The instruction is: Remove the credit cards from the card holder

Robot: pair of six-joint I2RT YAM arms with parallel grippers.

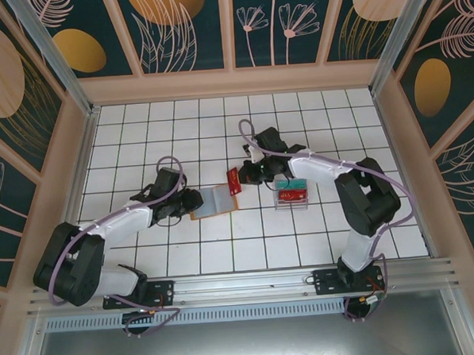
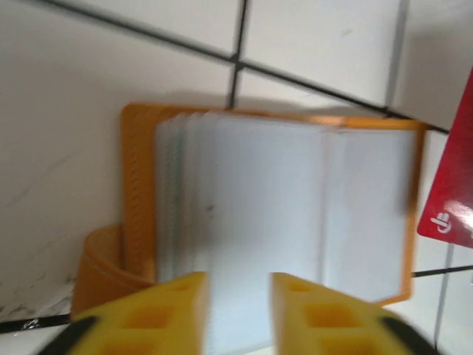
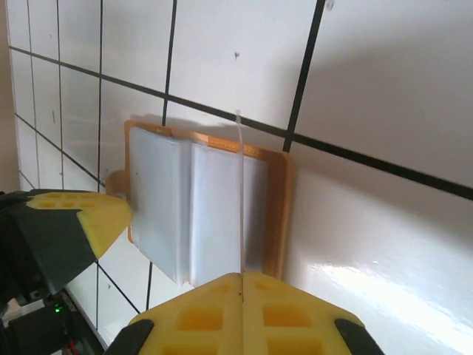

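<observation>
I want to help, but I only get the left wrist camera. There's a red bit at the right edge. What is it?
Observer: A red credit card, pinched in the shut right gripper.
Operator: Is there somewhere to put it?
Observer: Likely the clear box right of the card holder; something red lies inside.
Operator: Where's my gripper from above?
Observer: The left gripper is at the holder's left end, across from the card.
</observation>
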